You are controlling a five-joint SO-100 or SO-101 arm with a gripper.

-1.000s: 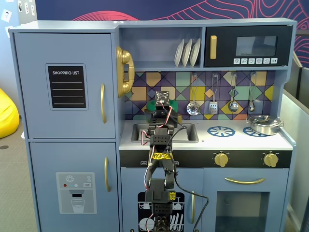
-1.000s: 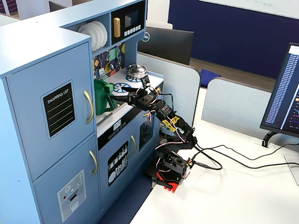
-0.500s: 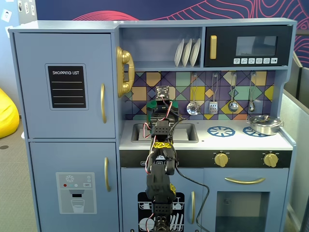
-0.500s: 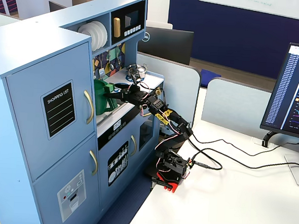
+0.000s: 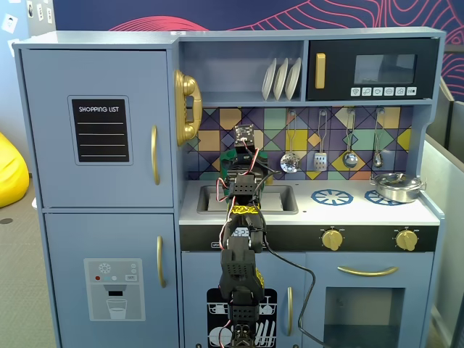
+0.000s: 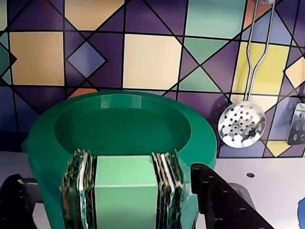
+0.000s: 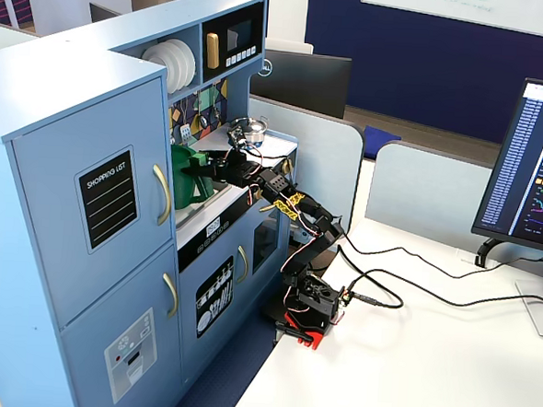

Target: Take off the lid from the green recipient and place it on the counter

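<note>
The green recipient point(image 6: 43, 143) stands at the back left of the counter point(image 6: 279, 179), against the tiled wall; in both fixed views point(image 5: 230, 154) point(image 7: 188, 175) the arm partly covers it. Its top shows as a round shallow hollow. A green block handle point(image 6: 125, 191) with layers of cardboard on both sides faces the wrist camera. My gripper point(image 6: 108, 174) is open, with one black jaw on each side of that handle; the right jaw is close to it and the left jaw stands apart. The gripper also shows in both fixed views point(image 5: 243, 161) point(image 7: 216, 168). No lid with a knob shows in any view.
The sink point(image 5: 279, 199) lies under my arm. A silver metal pot point(image 5: 397, 186) sits on the right burner ring. A skimmer point(image 6: 241, 125) and other utensils hang on the tiled wall. A gold phone point(image 5: 187, 107) hangs at the left, and plates stand on the shelf above.
</note>
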